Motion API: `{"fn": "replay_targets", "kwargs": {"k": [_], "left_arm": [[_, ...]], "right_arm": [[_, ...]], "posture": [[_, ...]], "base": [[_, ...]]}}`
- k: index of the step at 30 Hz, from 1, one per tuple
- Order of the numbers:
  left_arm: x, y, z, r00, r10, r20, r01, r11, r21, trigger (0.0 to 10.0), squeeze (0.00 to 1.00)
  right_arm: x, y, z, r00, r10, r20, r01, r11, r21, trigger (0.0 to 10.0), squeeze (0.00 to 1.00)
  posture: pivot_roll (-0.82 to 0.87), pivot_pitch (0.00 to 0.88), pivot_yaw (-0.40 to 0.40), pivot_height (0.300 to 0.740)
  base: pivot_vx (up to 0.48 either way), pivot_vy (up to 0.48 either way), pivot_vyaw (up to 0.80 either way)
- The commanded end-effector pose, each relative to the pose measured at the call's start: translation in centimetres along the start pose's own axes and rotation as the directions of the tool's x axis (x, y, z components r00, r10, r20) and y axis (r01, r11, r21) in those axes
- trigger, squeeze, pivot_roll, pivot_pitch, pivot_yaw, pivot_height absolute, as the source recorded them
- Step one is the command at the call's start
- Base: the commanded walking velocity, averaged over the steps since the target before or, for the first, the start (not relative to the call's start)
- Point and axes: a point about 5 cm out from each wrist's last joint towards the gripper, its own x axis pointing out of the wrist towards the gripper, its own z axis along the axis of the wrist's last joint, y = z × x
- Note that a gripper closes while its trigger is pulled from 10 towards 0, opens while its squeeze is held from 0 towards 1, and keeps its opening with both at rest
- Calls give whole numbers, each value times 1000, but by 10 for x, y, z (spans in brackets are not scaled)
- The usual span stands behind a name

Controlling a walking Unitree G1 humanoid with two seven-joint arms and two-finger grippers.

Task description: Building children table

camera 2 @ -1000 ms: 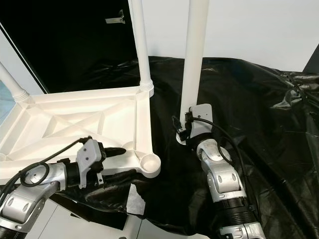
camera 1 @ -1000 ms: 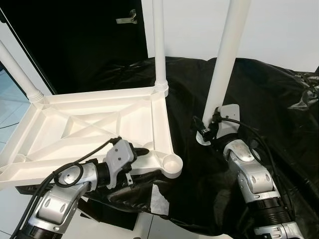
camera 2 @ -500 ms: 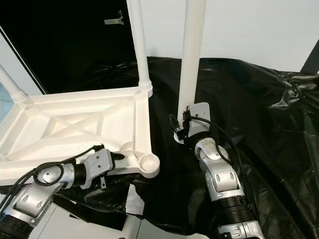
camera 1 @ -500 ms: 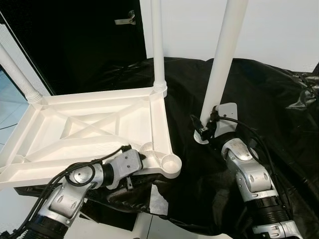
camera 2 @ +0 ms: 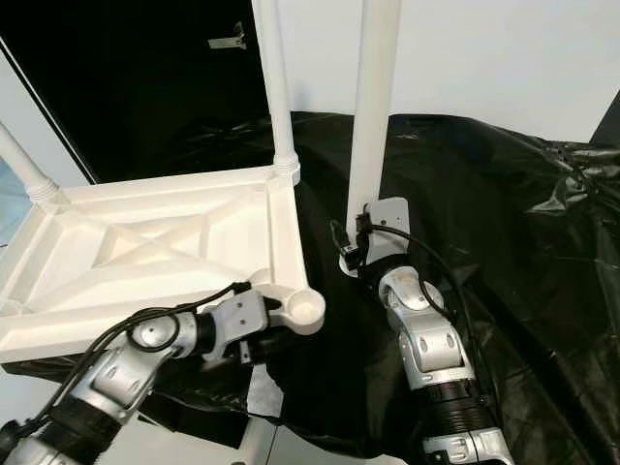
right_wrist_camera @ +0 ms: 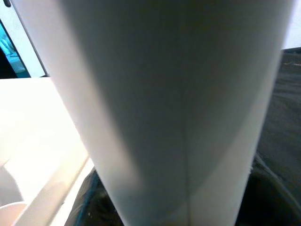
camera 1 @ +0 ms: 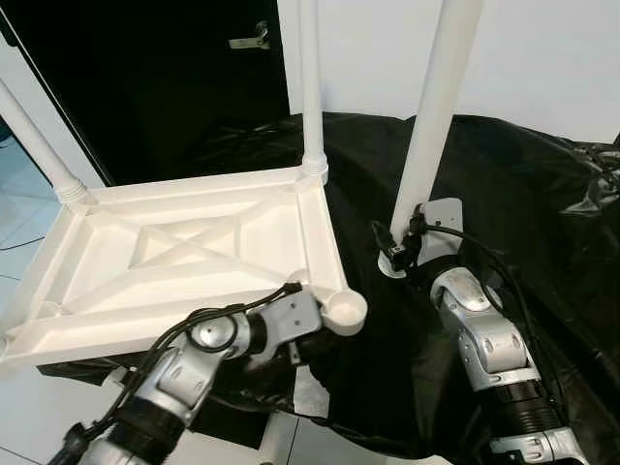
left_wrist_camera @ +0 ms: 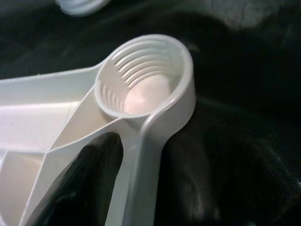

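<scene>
Nearest the camera, the left gripper (camera 1: 308,312) is seen pressed against the near right corner of the upturned white table top (camera 1: 184,257), just beside the empty leg socket (camera 1: 346,310); in the left wrist view one black finger (left_wrist_camera: 89,174) is laid in the channel inside the rim wall (left_wrist_camera: 141,160), and the jaws are taken to be clenched on that rim, although the second finger is hidden beneath it. The socket (left_wrist_camera: 141,77) is shown as a round cup with ribbed threading inside and a smooth floor. The table top is made of glossy white plastic, lies underside up with raised ribs crossing in an X between its walls, and rests partly on black plastic sheeting (camera 1: 542,194) that is spread in wrinkles over the surface below. To the right, the right gripper (camera 1: 405,254) is closed around the lower end of a loose white leg (camera 1: 431,116), which is held nearly upright, slightly tilted, with its foot close to the sheeting and well apart from the empty socket; the jaws themselves are hidden behind the wrist housing. Farther back, two fitted legs (camera 1: 311,87) (camera 1: 37,145) are seen standing upright in the far corners, before a dark doorway (camera 1: 145,77) and a white wall (camera 1: 542,58).
</scene>
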Motion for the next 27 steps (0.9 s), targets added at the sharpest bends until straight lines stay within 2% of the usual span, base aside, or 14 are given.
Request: {"fn": "replay_targets", "kwargs": {"k": [1, 4, 5, 10, 16, 20, 21, 23, 25, 27], "left_arm": [[11, 5, 4, 991, 131, -5, -131, 991, 10, 10000, 0], [16, 5, 4, 990, 139, -6, -139, 990, -3, 10000, 0], [22, 5, 4, 989, 150, -10, -150, 989, -15, 10000, 0], [25, 4, 9, 987, 159, 15, -159, 987, -30, 10000, 0], [5, 4, 16, 989, 123, 83, -111, 985, -134, 10000, 0], [-4, 2, 19, 988, 94, 120, -73, 983, -170, 10000, 0], [-10, 2, 21, 986, 97, 138, -71, 981, -181, 10000, 0], [-10, 2, 21, 986, 97, 138, -71, 981, -181, 10000, 0], [-23, 5, 19, 983, 125, 135, -97, 975, -199, 10000, 0], [-29, 7, 18, 982, 141, 129, -112, 972, -209, 10000, 0]], "right_arm": [[2, 0, 8, 999, 2, 36, -1, 1000, -11, 10000, 0], [2, 0, 8, 999, 1, 37, 0, 1000, -11, 10000, 0], [2, 0, 9, 999, 0, 41, 0, 1000, -9, 10000, 0], [3, 7, 13, 997, 31, 66, -32, 999, 10, 10000, 0], [6, 20, 22, 993, 66, 99, -70, 997, 42, 10000, 0], [7, 26, 23, 990, 92, 106, -100, 992, 73, 10000, 0], [7, 30, 24, 988, 107, 113, -116, 990, 79, 10000, 0], [7, 30, 24, 988, 107, 113, -116, 990, 79, 10000, 0], [7, 37, 25, 984, 131, 121, -141, 987, 78, 10000, 0], [7, 40, 25, 983, 138, 122, -148, 986, 77, 10000, 0]], "posture": [[2, 0, 54, 740], [0, 0, 52, 740], [3, 0, 48, 740], [12, 0, 41, 740], [22, 0, 37, 740], [32, 0, 33, 740], [39, 0, 31, 740], [39, 0, 31, 740], [44, 0, 26, 740], [44, 0, 25, 740]], "base": [[0, 0, 0], [0, 0, 0], [0, 0, 0], [0, 0, 0], [0, 0, 0], [0, 0, 0], [0, 0, 0], [0, 0, 0], [0, 0, 0], [0, 0, 0]]}}
